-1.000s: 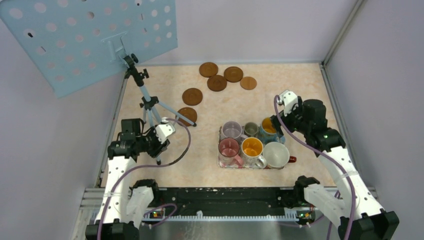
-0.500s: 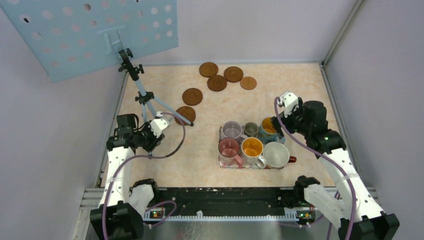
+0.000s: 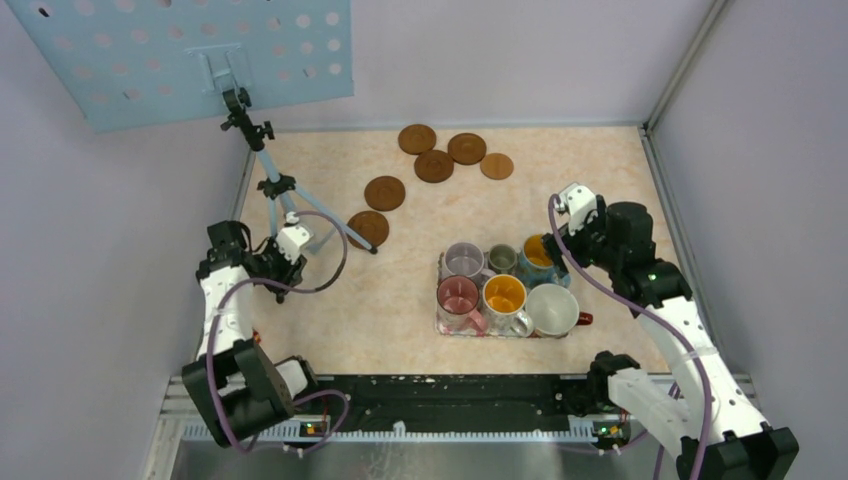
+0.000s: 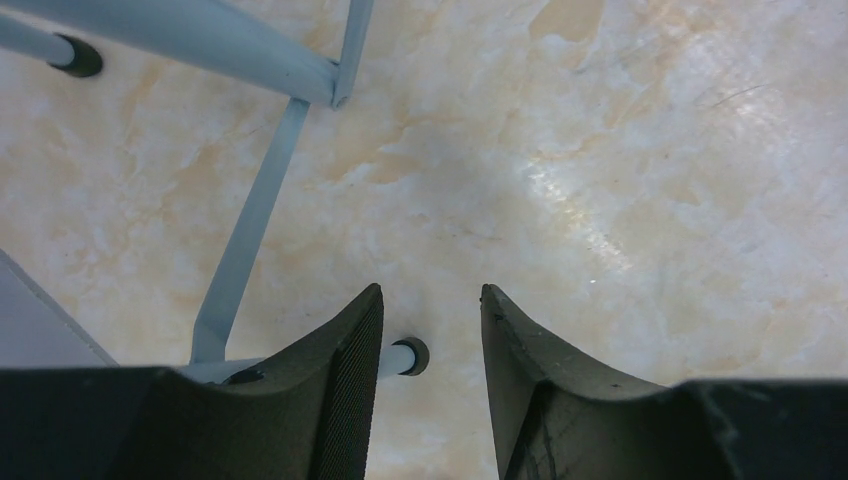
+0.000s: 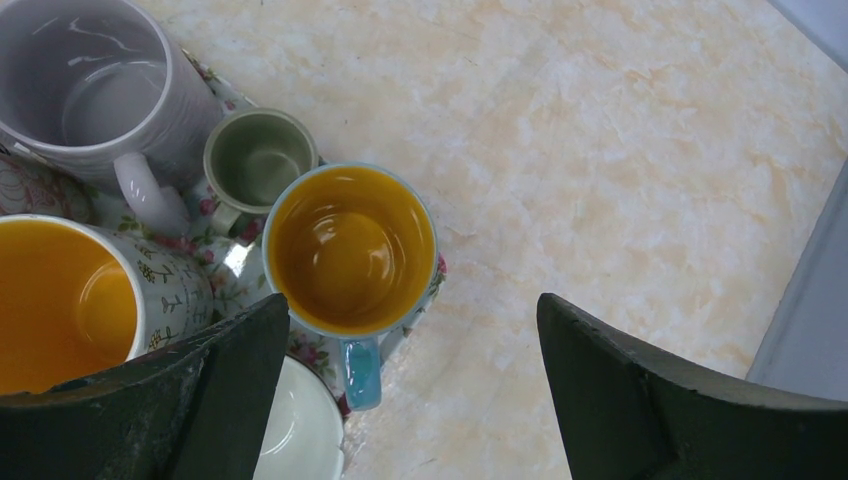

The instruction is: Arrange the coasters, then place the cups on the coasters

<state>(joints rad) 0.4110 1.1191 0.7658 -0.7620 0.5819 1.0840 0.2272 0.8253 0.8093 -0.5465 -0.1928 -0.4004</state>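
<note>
Marble-look table (image 3: 400,330), six coasters (image 3: 434,165) far side, cups (image 3: 503,295) on tray (image 5: 238,275) (floral).

The counter (image 3: 450,205) was cream marbled with peach veins. The coasters (image 3: 434,166) were brown. The tray (image 5: 238,272) was floral, pink and green on white. There was a pink cup (image 3: 458,297), a sprigged white cup (image 5: 172,290) with orange inside, a light blue cup (image 5: 350,250) with orange inside, a plain white cup (image 3: 551,309), a pale lavender cup (image 3: 464,260) and a grey-green cup (image 5: 255,158). The tripod (image 4: 246,235) and panel (image 3: 150,55) were light blue.
</note>
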